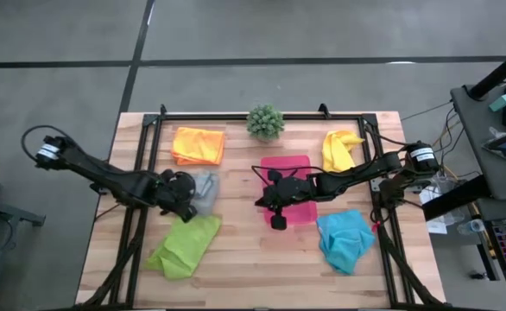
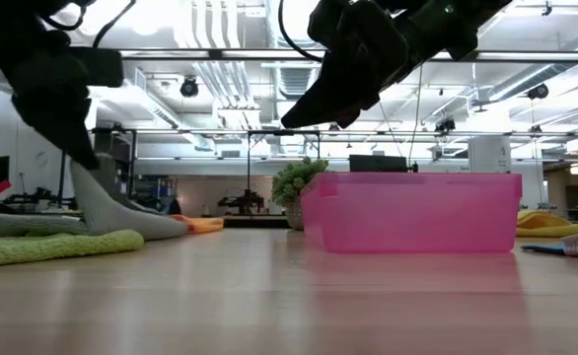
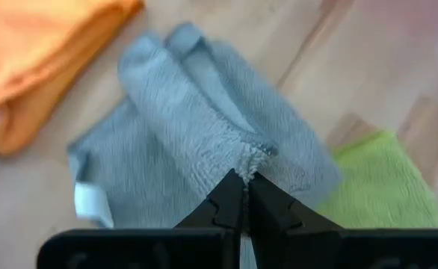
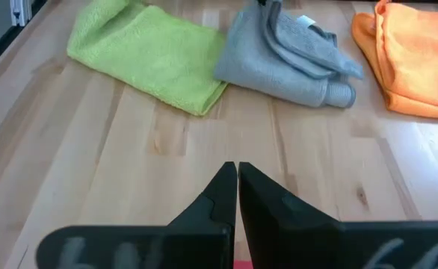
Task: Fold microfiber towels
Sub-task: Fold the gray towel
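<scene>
So we've got the left gripper (image 3: 243, 183) pinched shut on an edge of the grey towel (image 1: 205, 192), which sits between the orange towel (image 1: 198, 144) and lime green towel (image 1: 185, 245). Looks like the pick-up step; next we'd guess lift and spread it. Right gripper (image 4: 236, 173) hovers closed and empty over the pink tray (image 1: 287, 164)

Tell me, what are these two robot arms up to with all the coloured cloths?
They are folding microfiber towels on a wooden table. The left claw is pinched shut on a fold of the grey towel, which lies bunched between the orange towel and the lime green towel. The right claw is shut, holds nothing and hangs over the pink tray in the middle. The yellow towel and the turquoise towel lie on the right side, untouched. A small potted plant stands at the far edge.
</scene>
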Controlling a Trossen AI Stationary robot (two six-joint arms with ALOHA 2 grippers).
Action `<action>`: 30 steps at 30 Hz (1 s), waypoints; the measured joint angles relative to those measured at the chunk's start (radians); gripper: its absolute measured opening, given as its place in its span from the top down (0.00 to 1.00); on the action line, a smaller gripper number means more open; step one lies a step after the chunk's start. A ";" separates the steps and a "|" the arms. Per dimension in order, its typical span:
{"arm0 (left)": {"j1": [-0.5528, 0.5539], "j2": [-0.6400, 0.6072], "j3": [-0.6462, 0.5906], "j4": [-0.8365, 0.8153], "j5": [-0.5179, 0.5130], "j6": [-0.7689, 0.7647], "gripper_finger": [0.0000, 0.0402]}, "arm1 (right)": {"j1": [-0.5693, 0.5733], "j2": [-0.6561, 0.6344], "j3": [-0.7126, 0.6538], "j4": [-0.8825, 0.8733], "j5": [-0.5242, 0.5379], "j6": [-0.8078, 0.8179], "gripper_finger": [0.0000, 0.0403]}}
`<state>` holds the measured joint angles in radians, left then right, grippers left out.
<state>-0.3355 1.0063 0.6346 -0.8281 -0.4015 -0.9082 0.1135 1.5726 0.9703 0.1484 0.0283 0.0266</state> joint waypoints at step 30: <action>0.002 0.150 0.038 -0.295 0.208 -0.055 0.56 | 0.000 0.000 -0.013 0.016 0.000 0.000 0.98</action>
<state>-0.3340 1.1566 0.6725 -1.1232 -0.1936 -0.9630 0.1135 1.5726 0.9576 0.1642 0.0280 0.0265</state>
